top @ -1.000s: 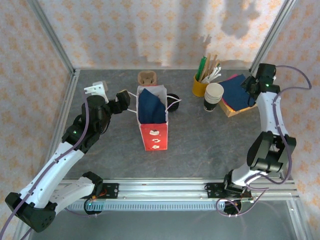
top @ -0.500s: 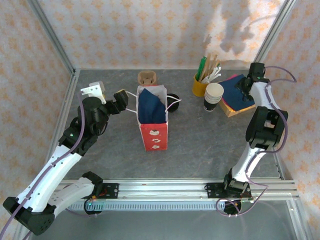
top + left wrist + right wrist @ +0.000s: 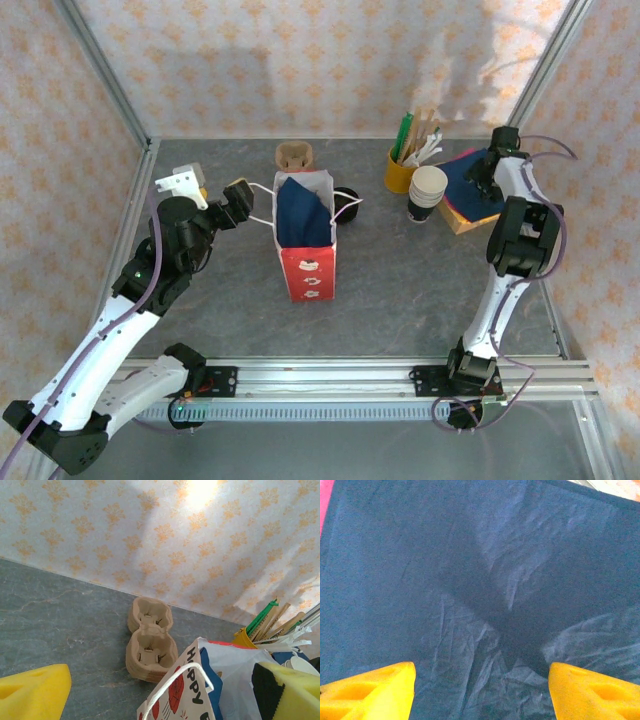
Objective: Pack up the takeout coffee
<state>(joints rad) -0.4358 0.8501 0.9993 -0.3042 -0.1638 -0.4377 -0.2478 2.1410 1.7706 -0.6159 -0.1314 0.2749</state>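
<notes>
The takeout coffee (image 3: pixel 347 201) sits on the tabletop (image 3: pixel 400 270) just beside the right side of the paper bag (image 3: pixel 305 240), a little toward the far edge. Only its dark round top shows, because the bag and one white handle partly cover it. I cannot tell whether it touches the bag.

The bag stands upright near the middle of the tabletop, open at the top, with blue paper (image 3: pixel 303 215) inside. Behind it, close to the far edge, lies a brown cup carrier (image 3: pixel 294 156).

The left pincer (image 3: pixel 212 190) hangs just beside the left side of the bag, at the height of its rim. Its two yellow fingers (image 3: pixel 32 692) are wide apart and nothing is between them.

In the far right part of the tabletop stands a yellow cup (image 3: pixel 399 176) with sticks and straws, and next to it, toward the near side, a stack of white cups (image 3: pixel 428 190). To the right of them, near the far right corner, lie dark blue napkins (image 3: pixel 465 188). The right pincer (image 3: pixel 487 172) is low over these napkins, fingers apart, gripping nothing. I cannot tell if the tips touch the napkins.
</notes>
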